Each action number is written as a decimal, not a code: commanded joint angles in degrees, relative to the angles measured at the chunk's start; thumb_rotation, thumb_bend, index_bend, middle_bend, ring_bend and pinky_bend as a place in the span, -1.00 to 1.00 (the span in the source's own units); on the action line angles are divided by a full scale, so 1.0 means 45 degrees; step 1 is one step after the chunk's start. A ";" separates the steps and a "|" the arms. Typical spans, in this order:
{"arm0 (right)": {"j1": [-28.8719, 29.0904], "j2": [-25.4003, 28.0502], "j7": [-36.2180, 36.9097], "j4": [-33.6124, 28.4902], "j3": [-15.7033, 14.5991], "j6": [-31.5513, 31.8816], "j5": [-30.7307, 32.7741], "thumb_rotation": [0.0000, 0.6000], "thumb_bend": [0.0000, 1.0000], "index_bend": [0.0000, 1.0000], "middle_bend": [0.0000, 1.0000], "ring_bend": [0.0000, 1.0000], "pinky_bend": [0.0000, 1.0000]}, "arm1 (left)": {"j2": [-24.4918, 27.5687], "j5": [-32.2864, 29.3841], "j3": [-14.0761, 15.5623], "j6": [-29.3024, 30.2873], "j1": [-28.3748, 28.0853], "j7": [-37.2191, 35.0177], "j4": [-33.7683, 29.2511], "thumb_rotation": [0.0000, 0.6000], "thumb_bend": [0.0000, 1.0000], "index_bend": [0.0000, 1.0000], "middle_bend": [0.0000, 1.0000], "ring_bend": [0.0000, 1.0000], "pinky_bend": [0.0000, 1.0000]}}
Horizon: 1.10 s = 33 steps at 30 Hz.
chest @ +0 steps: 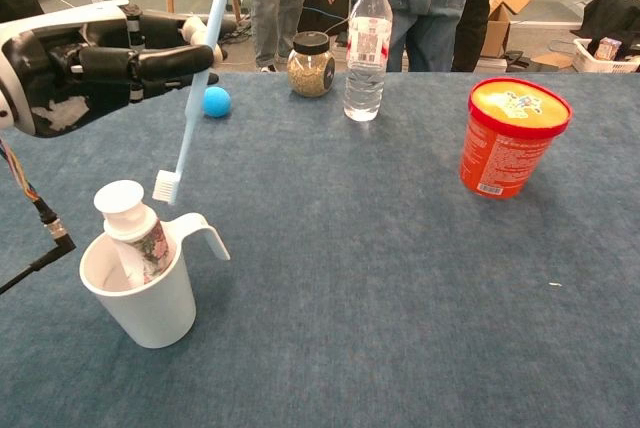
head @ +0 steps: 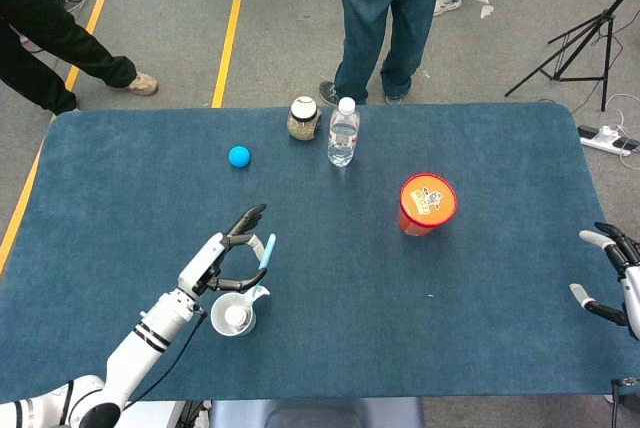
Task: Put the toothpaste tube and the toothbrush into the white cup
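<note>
The white cup (chest: 145, 300) (head: 233, 316) stands near the table's front left, its handle pointing right. The toothpaste tube (chest: 134, 226) (head: 235, 317) stands inside it, white cap up. My left hand (chest: 95, 63) (head: 222, 261) pinches the light-blue toothbrush (chest: 196, 78) (head: 266, 251) by its handle, nearly upright with the bristle head down. The brush head hangs just above the cup's rim on the handle side, beside the tube's cap. My right hand (head: 608, 278) hovers above the table's right edge with fingers apart, holding nothing.
A blue ball (chest: 215, 101), a lidded glass jar (chest: 311, 64) and a water bottle (chest: 367, 44) stand along the far side. A red tub with a yellow lid (chest: 512, 136) sits right of centre. People stand beyond the far edge.
</note>
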 commanded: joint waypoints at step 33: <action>-0.0026 0.0052 0.0070 -0.0022 0.0018 0.0043 0.0018 1.00 -0.69 -0.46 -0.62 -0.52 0.16 | -0.1861 0.1161 0.1308 0.1222 0.0006 -0.2165 0.2681 1.00 -0.34 0.17 -1.00 -1.00 -1.00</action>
